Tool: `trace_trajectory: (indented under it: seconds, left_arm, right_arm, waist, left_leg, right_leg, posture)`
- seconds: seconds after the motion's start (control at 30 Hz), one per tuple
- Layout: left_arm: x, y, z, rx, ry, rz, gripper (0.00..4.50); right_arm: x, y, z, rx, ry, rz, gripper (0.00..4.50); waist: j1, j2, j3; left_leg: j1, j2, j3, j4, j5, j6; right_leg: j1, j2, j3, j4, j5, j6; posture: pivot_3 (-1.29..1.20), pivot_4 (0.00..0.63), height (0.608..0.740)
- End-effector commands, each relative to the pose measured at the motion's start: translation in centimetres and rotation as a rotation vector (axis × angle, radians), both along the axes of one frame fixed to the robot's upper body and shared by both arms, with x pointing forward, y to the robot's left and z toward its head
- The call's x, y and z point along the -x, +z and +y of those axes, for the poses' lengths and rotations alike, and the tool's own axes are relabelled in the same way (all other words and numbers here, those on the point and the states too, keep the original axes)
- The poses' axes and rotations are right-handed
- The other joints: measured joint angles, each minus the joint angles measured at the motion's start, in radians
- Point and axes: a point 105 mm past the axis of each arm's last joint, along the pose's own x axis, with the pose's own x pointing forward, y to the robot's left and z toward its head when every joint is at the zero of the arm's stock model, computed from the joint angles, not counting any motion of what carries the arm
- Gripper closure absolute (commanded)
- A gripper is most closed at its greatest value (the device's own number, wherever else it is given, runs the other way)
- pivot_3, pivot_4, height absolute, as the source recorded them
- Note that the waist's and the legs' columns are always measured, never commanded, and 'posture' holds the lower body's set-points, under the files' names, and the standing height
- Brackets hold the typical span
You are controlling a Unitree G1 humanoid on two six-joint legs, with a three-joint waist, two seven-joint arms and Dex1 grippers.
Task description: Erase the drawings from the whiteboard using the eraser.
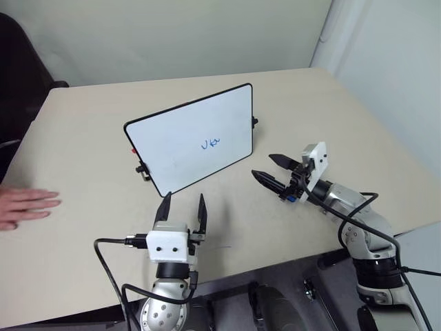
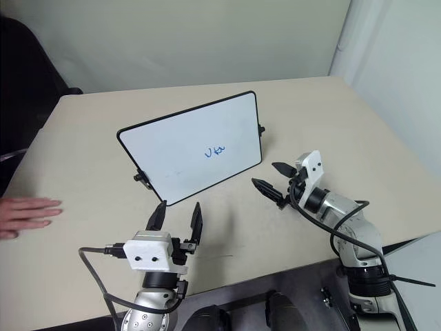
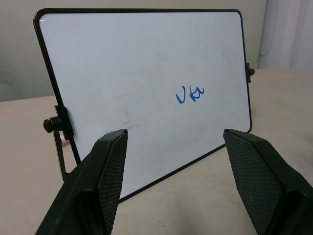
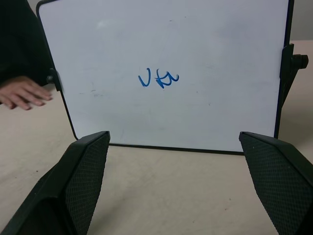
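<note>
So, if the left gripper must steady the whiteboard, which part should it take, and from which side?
Probably the whiteboard by its left side edge, above the clip foot, coming from the robot's left. It is a thin panel standing tilted back, so the open jaws of the left gripper could close across its thickness there, well clear of the drawings.

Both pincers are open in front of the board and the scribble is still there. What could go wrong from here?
1. The whiteboard stands tilted on small clip feet; a push on the scribble may tip or slide it.
2. The right pincer is open and holds nothing, so it would wipe with bare fingers.
3. A person's hand rests on the table near the left pincer; a sideways swing may strike it.
</note>
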Motion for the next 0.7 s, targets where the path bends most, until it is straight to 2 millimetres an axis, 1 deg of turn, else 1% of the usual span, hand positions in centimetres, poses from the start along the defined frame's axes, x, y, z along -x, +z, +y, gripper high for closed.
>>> trace_trajectory:
  seconds: [0.03,0.3,0.43,0.53,0.63,0.7]
  left_arm:
    - [0.5,0.8,-0.5,0.031,-0.013,-0.031,1.08]
    - [0.8,0.7,-0.1,0.035,-0.009,-0.025,1.08]
    - [0.8,0.7,-0.5,0.036,-0.030,-0.018,1.08]
    - [0.9,0.6,-0.6,0.044,-0.030,-0.014,1.08]
    - [1.0,0.6,-0.9,0.046,-0.040,-0.011,1.08]
    - [1.1,0.5,-1.0,0.052,-0.036,-0.008,1.08]
  right_arm:
    - [0.2,1.2,0.3,-0.027,0.016,-0.042,0.02]
    - [-0.1,1.2,-0.1,-0.030,-0.014,-0.018,0.02]
    - [-0.4,1.1,-1.9,-0.022,-0.084,0.063,0.02]
    - [-0.6,1.5,-4.1,-0.015,-0.169,0.107,0.02]
    - [-0.3,1.6,-6.3,-0.008,-0.251,0.163,0.02]
    - [0.3,1.4,-7.3,0.006,-0.274,0.207,0.02]
  waist:
    - [0.000,0.000,0.000]
    - [0.000,0.000,0.000]
    - [0.001,0.000,0.000]
    - [0.002,0.000,0.000]
    - [0.002,0.000,0.000]
    - [0.002,0.000,0.000]
  left_leg:
    - [0.000,0.000,0.000,0.000,0.000,0.000]
    - [0.000,0.000,0.000,0.000,0.000,0.000]
    - [0.000,0.000,0.000,0.000,0.000,0.000]
    - [0.000,0.000,0.000,0.000,0.000,0.000]
    - [0.000,0.000,0.001,0.000,-0.001,0.001]
    - [0.000,0.000,0.000,0.000,-0.001,0.001]
  right_leg:
    - [0.000,0.000,0.000,0.000,0.000,0.000]
    - [0.000,0.000,0.000,0.000,0.000,0.000]
    - [0.000,0.000,0.000,0.000,0.000,0.000]
    - [0.001,0.000,0.000,-0.001,0.000,0.001]
    - [0.001,0.000,0.000,-0.002,0.000,0.001]
    - [0.002,0.000,0.000,-0.002,-0.001,0.001]
  posture:
    - [0.00,0.150,0.731]
    - [0.00,0.150,0.731]
    - [0.00,0.150,0.731]
    - [0.00,0.150,0.731]
    - [0.00,0.150,0.731]
    - [0.00,0.150,0.731]
